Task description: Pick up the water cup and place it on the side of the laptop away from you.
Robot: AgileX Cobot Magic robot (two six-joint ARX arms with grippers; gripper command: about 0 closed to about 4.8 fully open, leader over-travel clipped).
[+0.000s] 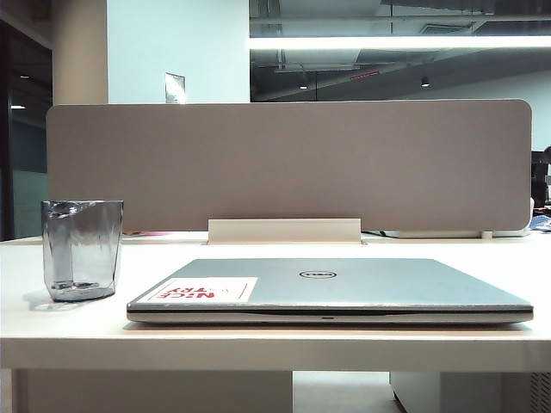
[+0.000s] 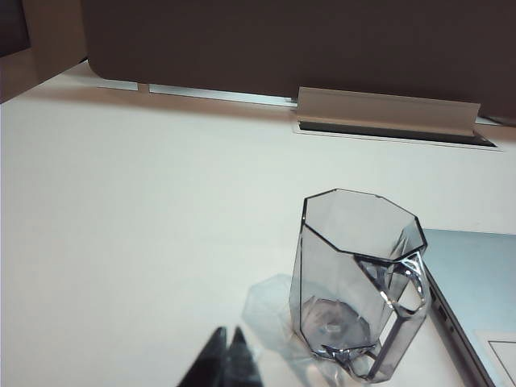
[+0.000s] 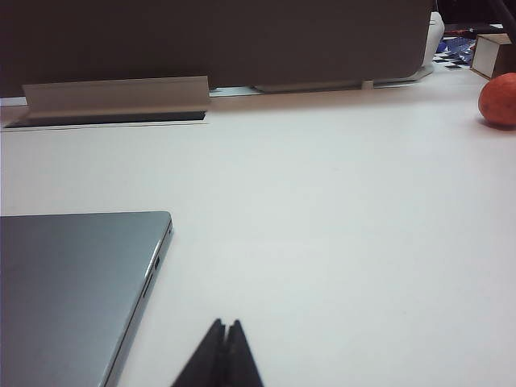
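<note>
Left gripper (image 2: 228,355) low beside upright water cup (image 2: 359,282), fingers pressed together; right gripper (image 3: 224,351) likewise, beside closed laptop (image 3: 72,282).

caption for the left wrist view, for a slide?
Shut left hand hovers above the white table short of the empty water cup, which stands upright beside the closed laptop.

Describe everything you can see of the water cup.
The water cup is a small see-through cup of grey-tinted plastic or glass, with faceted sides and an eight-sided rim. A thin loop handle faces the laptop. It looks empty and stands upright on the white table, left of the closed laptop, close to it but apart. Nothing grips it: the left gripper, shut, sits just short of it, and the right gripper, shut, is by the laptop's other end.
</note>
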